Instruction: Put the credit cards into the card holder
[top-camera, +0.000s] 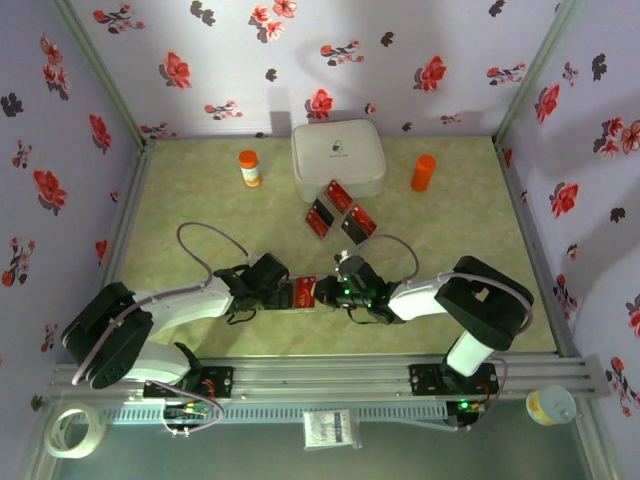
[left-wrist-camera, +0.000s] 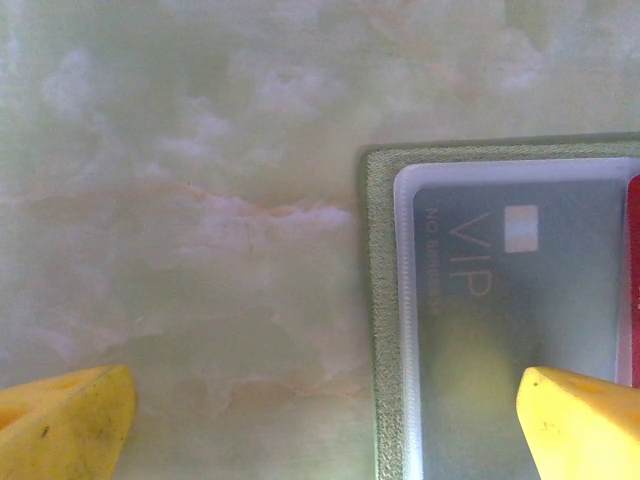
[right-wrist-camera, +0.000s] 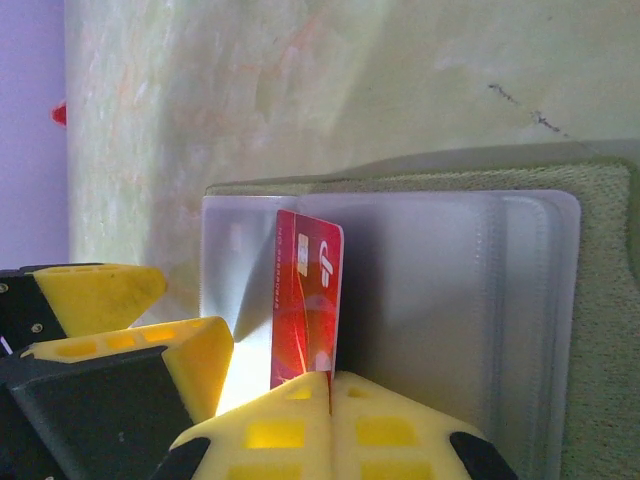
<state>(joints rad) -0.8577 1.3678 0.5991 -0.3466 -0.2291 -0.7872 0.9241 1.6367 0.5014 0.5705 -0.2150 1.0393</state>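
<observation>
My right claw (right-wrist-camera: 330, 385) is clenched on a red credit card (right-wrist-camera: 305, 300), pinching its near short end so the card is tilted face-up instead of lying flat. The open card holder (right-wrist-camera: 600, 300) lies directly under and ahead of that claw, its clear sleeve (right-wrist-camera: 450, 290) facing up. The card's long axis runs straight away from my fingertips and roughly parallel to the sleeve's seams, with the far short end leading across the plastic. What matters next, I judge, is that the card is tilted while the pocket lies flat, so I would have to tip it down to get that end under the plastic. I cannot tell whether the end has caught an opening. My left claw (left-wrist-camera: 320, 425) is released, its fingers spread wide. One tip is over the bare counter (left-wrist-camera: 200, 200), the other over the card holder's (left-wrist-camera: 380, 300) corner where a VIP card (left-wrist-camera: 500, 270) already sits. I cannot tell whether that tip presses down. From above, both claws meet mid-counter, and three more credit cards (top-camera: 338, 212) lie farther back, by the white case (top-camera: 338, 158).
</observation>
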